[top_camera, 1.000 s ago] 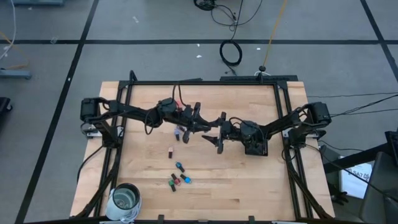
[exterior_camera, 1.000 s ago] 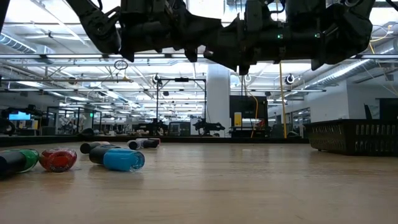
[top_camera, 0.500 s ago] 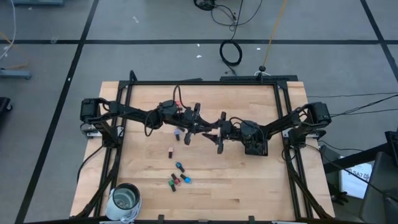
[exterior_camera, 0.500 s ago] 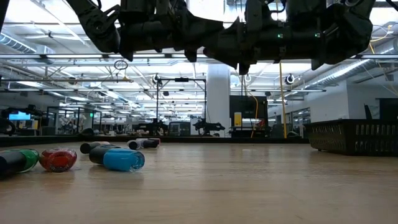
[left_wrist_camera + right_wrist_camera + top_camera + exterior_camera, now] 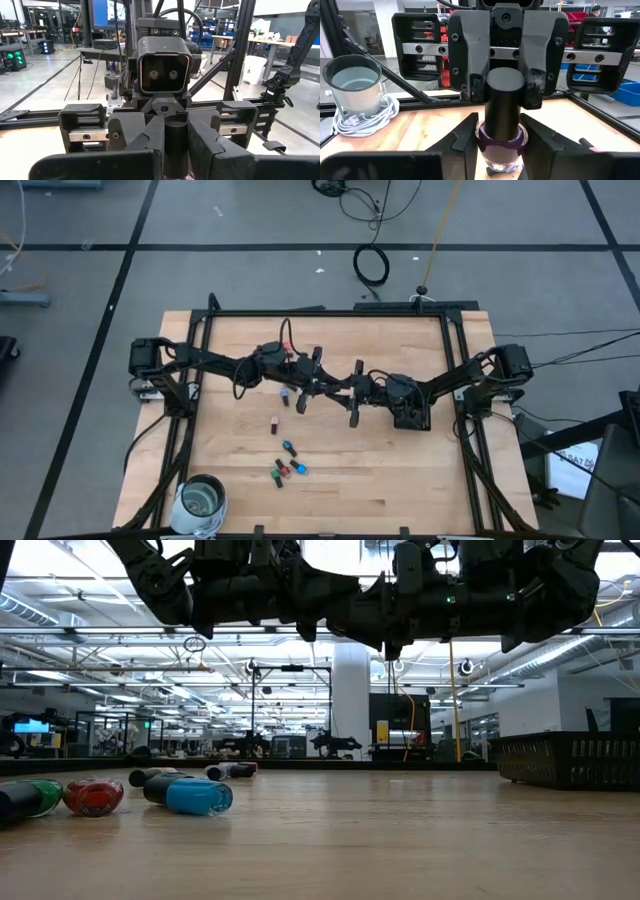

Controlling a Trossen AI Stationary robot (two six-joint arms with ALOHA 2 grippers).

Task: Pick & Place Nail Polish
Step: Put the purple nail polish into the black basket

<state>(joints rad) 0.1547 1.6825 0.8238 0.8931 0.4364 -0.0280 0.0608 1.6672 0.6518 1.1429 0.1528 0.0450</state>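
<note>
One nail polish bottle (image 5: 501, 142), purple glass with a dark cap, stands upright in the air over the middle of the table. My left gripper (image 5: 318, 378) and my right gripper (image 5: 350, 392) meet there, tip to tip, and both are shut on it. In the high view their fingers hide the bottle. Several more nail polish bottles lie on their sides on the wood: one (image 5: 284, 394) under the left arm, a pale pink one (image 5: 274, 422), a teal one (image 5: 289, 448) and a small cluster (image 5: 286, 470). My left gripper pinches the bottle's dark cap (image 5: 175, 145) between its two fingers (image 5: 470, 85). The fingers lie level and come from the table's left. The bottle stands upright, cap up, clear of the table. My right gripper has its two fingers (image 5: 467, 137) against opposite sides of the purple glass body (image 5: 487, 142), below the cap. They lie level and come from the table's right.
A black tray (image 5: 412, 420) sits under the right arm, and shows at the right in the low view (image 5: 570, 758). A round container (image 5: 203, 502) stands at the near left corner. Lying bottles (image 5: 190, 795) fill the near left of the table.
My right gripper has shut: its fingers stood wide on either side of the bottle and now lie against the glass body. My left gripper keeps the cap, and the bottle stays where it was.
</note>
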